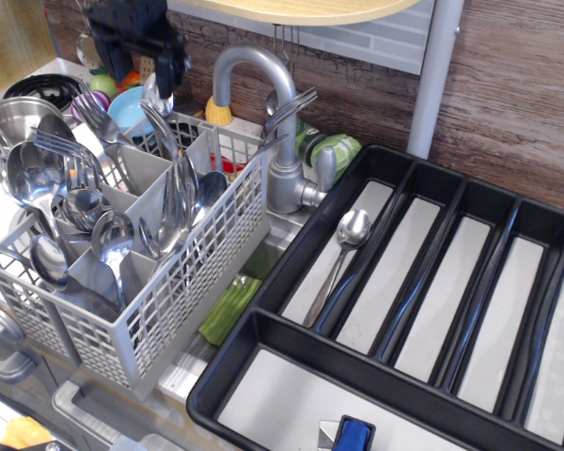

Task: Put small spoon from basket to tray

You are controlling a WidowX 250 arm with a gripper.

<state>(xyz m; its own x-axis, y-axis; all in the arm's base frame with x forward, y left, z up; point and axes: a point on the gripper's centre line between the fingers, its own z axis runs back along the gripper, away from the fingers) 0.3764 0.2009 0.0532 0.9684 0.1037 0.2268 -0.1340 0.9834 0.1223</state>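
Observation:
The light grey lattice basket (pixel 216 272) stands at the left, holding several steel spoons and forks upright. Slim small spoons (pixel 179 202) stand in its middle compartment, and another spoon's bowl (pixel 157 96) sticks up at the back. My black gripper (pixel 141 68) hangs open just above that back spoon and holds nothing. The black tray (pixel 291 338) with pale grey-lined compartments lies at the right. One small spoon (pixel 346 240) lies in its leftmost long compartment.
A grey faucet (pixel 273 113) rises between basket and tray. Big-bowled spoons (pixel 38 174) and forks (pixel 94 113) fill the basket's left side. Coloured dishes (pixel 122 99) and a steel bowl (pixel 9 117) sit behind. A green sponge (pixel 227 310) lies below the basket.

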